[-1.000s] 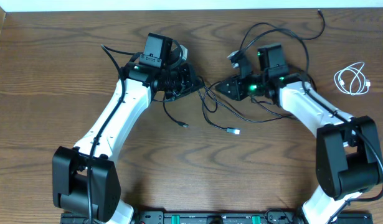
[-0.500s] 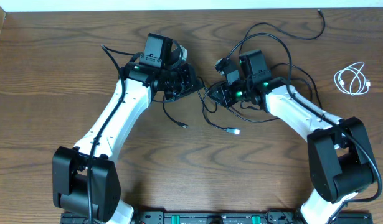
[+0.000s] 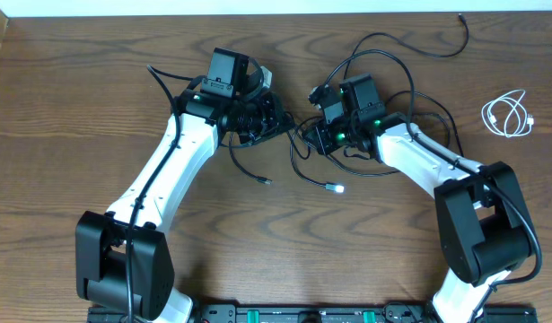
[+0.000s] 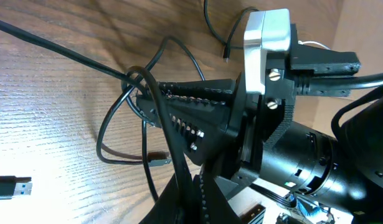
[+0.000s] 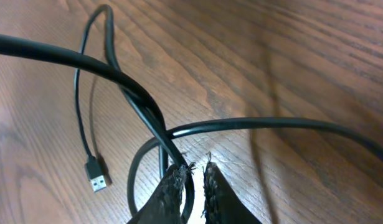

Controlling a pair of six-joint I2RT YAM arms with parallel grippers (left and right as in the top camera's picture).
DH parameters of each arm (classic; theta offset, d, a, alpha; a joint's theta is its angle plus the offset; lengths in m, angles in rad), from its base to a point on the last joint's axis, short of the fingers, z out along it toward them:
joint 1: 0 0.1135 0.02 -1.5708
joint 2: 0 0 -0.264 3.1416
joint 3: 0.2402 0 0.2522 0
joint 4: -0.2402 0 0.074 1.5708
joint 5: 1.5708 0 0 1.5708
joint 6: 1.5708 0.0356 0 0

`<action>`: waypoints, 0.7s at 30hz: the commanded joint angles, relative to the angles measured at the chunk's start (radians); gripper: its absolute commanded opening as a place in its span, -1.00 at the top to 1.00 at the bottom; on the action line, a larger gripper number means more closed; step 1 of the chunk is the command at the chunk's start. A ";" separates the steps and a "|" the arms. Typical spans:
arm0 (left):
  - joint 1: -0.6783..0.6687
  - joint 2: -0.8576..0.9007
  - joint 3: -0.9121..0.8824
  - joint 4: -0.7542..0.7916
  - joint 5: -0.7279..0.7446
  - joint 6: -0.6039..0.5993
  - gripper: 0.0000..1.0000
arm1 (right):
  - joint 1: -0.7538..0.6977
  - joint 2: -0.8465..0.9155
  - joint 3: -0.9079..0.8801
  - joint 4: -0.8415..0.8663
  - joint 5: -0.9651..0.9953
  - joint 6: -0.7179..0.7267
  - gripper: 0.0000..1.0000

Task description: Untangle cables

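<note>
The black cable (image 5: pixel 54 55) lies in tangled loops at the table's middle, between my two grippers. One USB plug (image 3: pixel 336 188) lies in front of them, another small plug (image 3: pixel 267 181) to its left. My left gripper (image 3: pixel 274 115) is shut on a strand of the black cable (image 4: pixel 54 47), which runs down into its fingertips (image 4: pixel 192 186). My right gripper (image 3: pixel 310 136) faces it closely. Its jaws (image 5: pixel 194 171) have pinched in on a black strand where two loops cross. The white cable (image 3: pixel 506 114) lies coiled at the far right, apart from both arms.
A further loop of the black cable arcs behind the right arm toward the back edge (image 3: pixel 462 18). The right gripper's toothed fingers (image 4: pixel 179 109) fill the left wrist view. Bare wood lies in front of both arms.
The right gripper has moved left toward the left gripper, and its jaws have narrowed onto a black strand. The left arm has stayed put.
</note>
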 commanded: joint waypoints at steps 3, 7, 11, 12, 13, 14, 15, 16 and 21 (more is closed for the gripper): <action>0.003 0.004 0.005 -0.001 0.045 0.010 0.86 | 0.007 0.013 -0.006 0.003 0.066 0.016 0.81; 0.003 0.004 0.005 -0.002 0.050 0.010 0.86 | 0.010 0.029 -0.006 0.034 0.066 0.062 0.81; 0.003 0.004 0.005 -0.002 0.066 0.009 0.86 | 0.026 0.065 -0.006 0.089 0.088 0.095 0.77; 0.003 0.004 0.005 -0.002 0.069 0.009 0.86 | 0.029 0.076 -0.006 0.100 0.124 0.121 0.76; 0.003 0.003 0.005 -0.003 0.070 0.009 0.85 | 0.031 0.081 -0.006 0.105 0.182 0.163 0.77; 0.003 0.000 0.005 -0.005 0.069 0.009 0.85 | 0.031 0.087 -0.006 0.105 0.240 0.200 0.77; 0.004 -0.004 0.005 -0.008 0.069 0.009 0.85 | 0.030 0.088 -0.006 0.101 0.311 0.239 0.77; 0.005 -0.012 0.005 -0.014 0.069 0.010 0.86 | 0.027 0.088 -0.006 0.092 0.364 0.263 0.77; 0.033 -0.114 0.006 -0.031 0.057 0.010 0.86 | 0.004 0.087 -0.005 0.082 0.499 0.343 0.78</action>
